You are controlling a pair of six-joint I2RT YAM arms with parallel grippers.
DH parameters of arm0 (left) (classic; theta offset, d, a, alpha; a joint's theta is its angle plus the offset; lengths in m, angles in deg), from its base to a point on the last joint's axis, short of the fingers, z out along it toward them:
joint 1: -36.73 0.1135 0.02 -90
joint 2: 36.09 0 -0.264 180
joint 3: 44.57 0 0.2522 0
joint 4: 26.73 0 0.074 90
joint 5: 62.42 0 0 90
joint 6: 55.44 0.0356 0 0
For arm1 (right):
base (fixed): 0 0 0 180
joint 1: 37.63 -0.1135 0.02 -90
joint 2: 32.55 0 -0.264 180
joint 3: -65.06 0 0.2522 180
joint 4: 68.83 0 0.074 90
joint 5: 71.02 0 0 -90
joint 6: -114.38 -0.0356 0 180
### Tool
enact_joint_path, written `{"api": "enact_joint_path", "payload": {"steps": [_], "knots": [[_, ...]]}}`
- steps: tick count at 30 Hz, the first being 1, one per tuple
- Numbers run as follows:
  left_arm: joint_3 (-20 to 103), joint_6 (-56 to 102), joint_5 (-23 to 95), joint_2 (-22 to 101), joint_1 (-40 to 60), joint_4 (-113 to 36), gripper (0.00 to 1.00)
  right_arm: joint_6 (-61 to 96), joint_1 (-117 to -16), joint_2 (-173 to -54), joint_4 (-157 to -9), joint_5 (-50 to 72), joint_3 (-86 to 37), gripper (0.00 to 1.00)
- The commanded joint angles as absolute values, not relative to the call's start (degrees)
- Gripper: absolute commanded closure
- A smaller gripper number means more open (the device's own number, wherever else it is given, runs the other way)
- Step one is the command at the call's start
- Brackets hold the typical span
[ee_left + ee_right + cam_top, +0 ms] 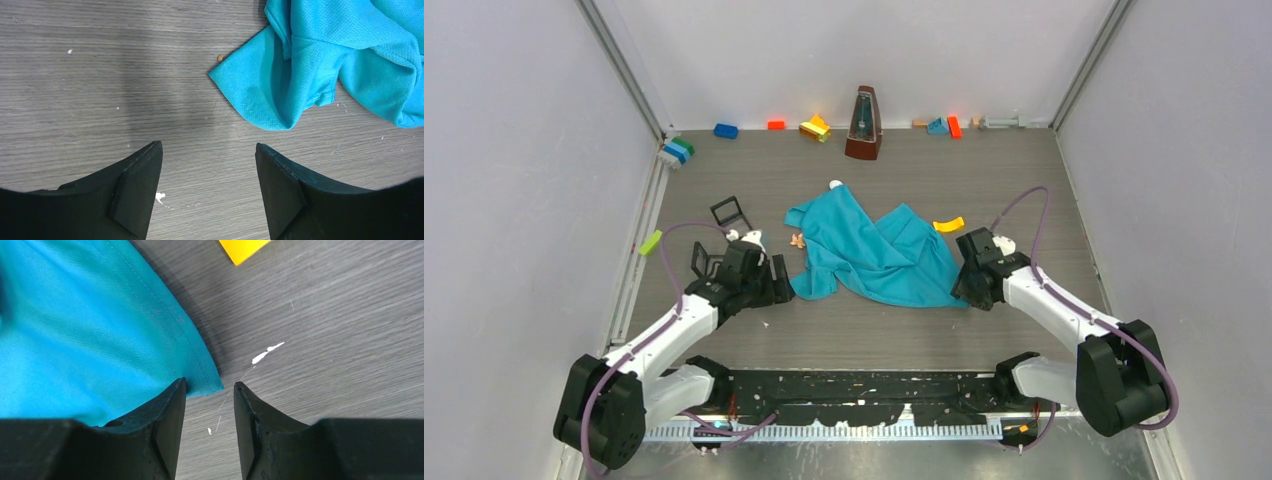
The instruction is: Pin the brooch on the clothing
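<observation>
The teal-blue T-shirt lies crumpled in the middle of the table. A small copper-coloured brooch lies on the bare table just left of it, and is out of sight in the left wrist view. My left gripper is open and empty, low over the table beside the shirt's left sleeve corner. My right gripper is open at the shirt's lower right corner. Its left fingertip lies over the hem, with the shirt's corner between the jaws.
A brown metronome stands at the back centre, with several toy bricks along the back wall. A yellow piece lies right of the shirt and shows in the right wrist view. A black frame and a green piece lie at left.
</observation>
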State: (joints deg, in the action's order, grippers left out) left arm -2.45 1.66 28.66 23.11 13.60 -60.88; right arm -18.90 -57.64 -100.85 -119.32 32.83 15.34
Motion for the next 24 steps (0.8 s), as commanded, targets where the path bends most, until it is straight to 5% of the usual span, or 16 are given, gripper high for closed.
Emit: {"api": "enact_joint_path", "payload": {"steps": [1,24], "knots": [[-3.3,-0.5,28.0,22.1,13.9,-58.7,0.3,-21.8,-57.5,-99.7,-119.7,31.8,16.5,0.56],[-1.0,-1.0,26.2,34.6,13.9,-50.7,0.41,-22.9,-57.5,-105.1,-114.4,30.6,19.3,0.85]]}}
